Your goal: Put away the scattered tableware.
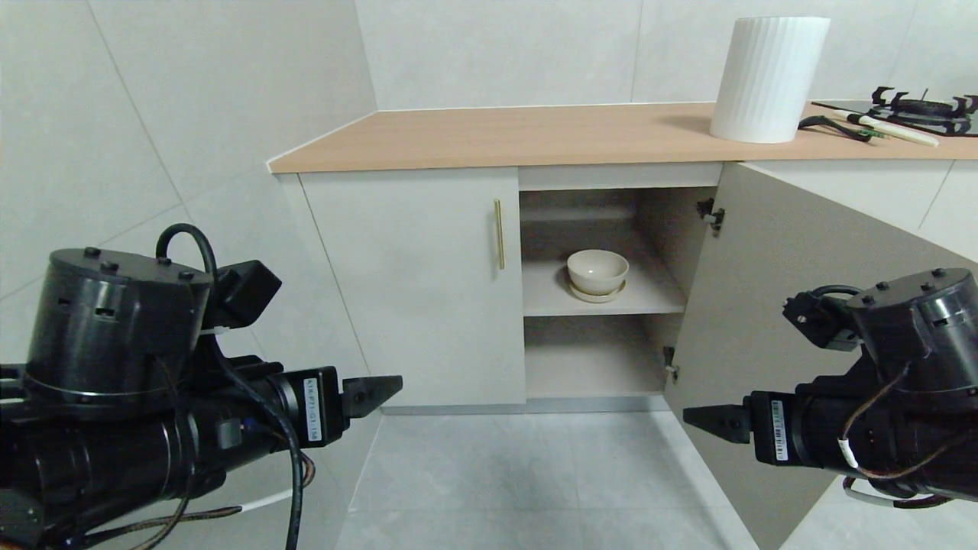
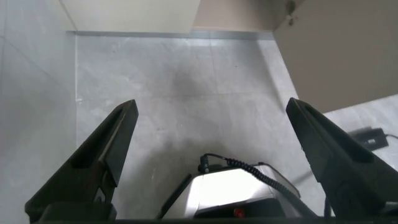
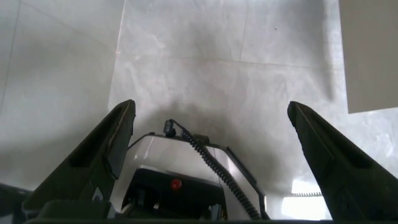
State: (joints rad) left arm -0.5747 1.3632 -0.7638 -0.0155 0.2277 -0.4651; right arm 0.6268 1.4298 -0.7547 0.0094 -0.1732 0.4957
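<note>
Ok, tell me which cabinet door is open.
The right door, swung out, baring the bowl on its shelf; the left door, with the brass handle, is shut.

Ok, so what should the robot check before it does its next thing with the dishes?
1. Left tool open and empty: ok.
2. Right tool open and empty: ok.
3. Cabinet door swung open: ok.
4. Bowl sitting on the plate on the shelf: ok.
5. Free space on the shelf beside the bowl: ok.
6. Utensils on the countertop need putting away: cannot tell.
</note>
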